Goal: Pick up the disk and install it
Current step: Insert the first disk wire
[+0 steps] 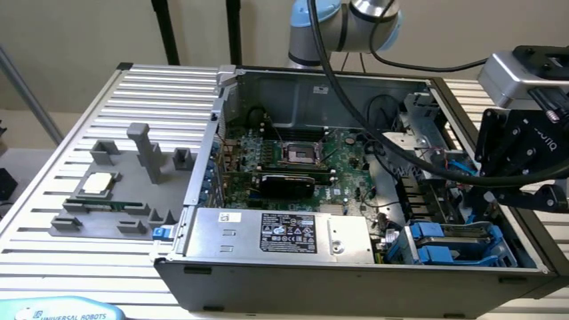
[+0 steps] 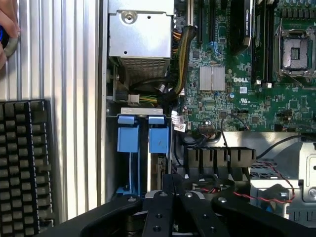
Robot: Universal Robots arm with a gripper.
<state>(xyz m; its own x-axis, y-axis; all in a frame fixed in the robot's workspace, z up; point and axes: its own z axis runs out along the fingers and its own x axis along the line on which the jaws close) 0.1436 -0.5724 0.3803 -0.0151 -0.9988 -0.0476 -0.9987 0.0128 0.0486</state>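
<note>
- Inside the open computer case (image 1: 356,280), at the corner next to the power-supply box (image 1: 276,233), two blue carriers stand side by side in the drive bay.
- The disk (image 2: 158,139) is judged to be the carrier nearer the hand. The second carrier (image 2: 128,139) is just beside it. Both are upright in the bay, and the pictures do not settle which one the task means.
- The hand (image 2: 173,197) hovers over the bay end of the case. Its fingers are pressed together and nothing is visible between them, so it touches neither carrier.
- Risk 1: thin red wires (image 2: 276,182) run just beside the fingers, and any sideways drift could hook and pull them.
- Risk 2: the arm's own black cable (image 1: 374,127) hangs in the air above the open case. It could drag over the board's parts or catch on the case wall.
- Risk 3: the carriers are close together, so a slightly offset descent could strike or seize the wrong one, or tilt a carrier in its slot.
- Risk 4: a person's fingers (image 2: 7,29) rest at the edge of the slatted tabletop (image 1: 160,80), above a keyboard (image 2: 24,163). A wide swing of the arm could reach them.
</note>
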